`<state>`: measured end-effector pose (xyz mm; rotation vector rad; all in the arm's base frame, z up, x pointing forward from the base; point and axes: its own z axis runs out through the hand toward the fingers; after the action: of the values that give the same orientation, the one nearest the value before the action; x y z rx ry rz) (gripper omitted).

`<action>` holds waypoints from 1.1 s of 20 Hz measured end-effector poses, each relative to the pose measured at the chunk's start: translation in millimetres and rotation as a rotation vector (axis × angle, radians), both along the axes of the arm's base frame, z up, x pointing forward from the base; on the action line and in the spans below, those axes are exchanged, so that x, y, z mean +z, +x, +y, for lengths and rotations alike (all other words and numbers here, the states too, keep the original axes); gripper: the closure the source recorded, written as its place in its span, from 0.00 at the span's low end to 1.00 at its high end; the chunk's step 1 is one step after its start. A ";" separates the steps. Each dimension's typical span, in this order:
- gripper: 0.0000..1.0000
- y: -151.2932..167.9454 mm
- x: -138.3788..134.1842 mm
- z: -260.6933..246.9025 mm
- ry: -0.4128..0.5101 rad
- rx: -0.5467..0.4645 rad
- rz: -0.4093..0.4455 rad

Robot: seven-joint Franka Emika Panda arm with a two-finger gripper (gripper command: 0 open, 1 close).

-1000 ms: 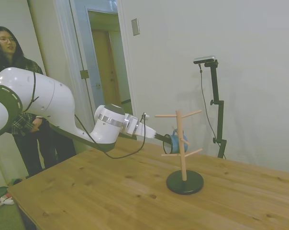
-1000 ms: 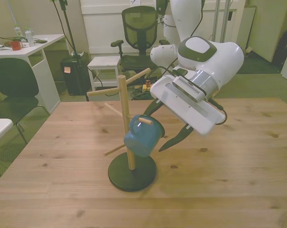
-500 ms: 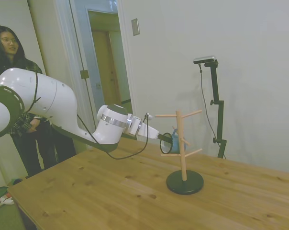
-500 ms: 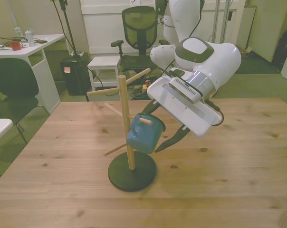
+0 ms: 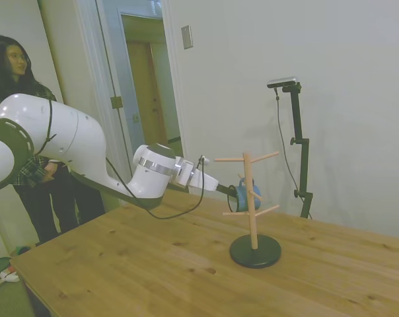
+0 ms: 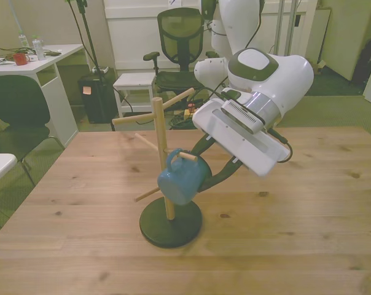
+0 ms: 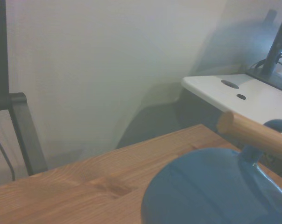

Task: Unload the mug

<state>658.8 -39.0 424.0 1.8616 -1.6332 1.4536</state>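
The small blue mug hangs by its loop handle on a side peg of the wooden peg stand, which rises from a round black base. My gripper reaches in from the front view's right, and its dark fingers close on the mug's wall. From the side, the mug sits against the stand's post with the gripper at it. Up close in the wrist view, the mug's blue body hangs under the peg.
A person stands behind the arm at the side view's left. Beyond the table's far edge are an office chair, a white desk and a dark chair. Bare wooden tabletop surrounds the stand.
The fingers stood apart around the mug earlier and have since closed in on it. The mug has stayed hanging on the peg at about the same height.
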 end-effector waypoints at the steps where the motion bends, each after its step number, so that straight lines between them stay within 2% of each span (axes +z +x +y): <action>1: 1.00 0.1 0.0 1.1 0.001 0.002 0.000; 22: 1.00 -2.4 6.1 17.5 0.000 0.031 -0.007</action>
<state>656.4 -21.5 430.1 1.8925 -1.6146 1.4743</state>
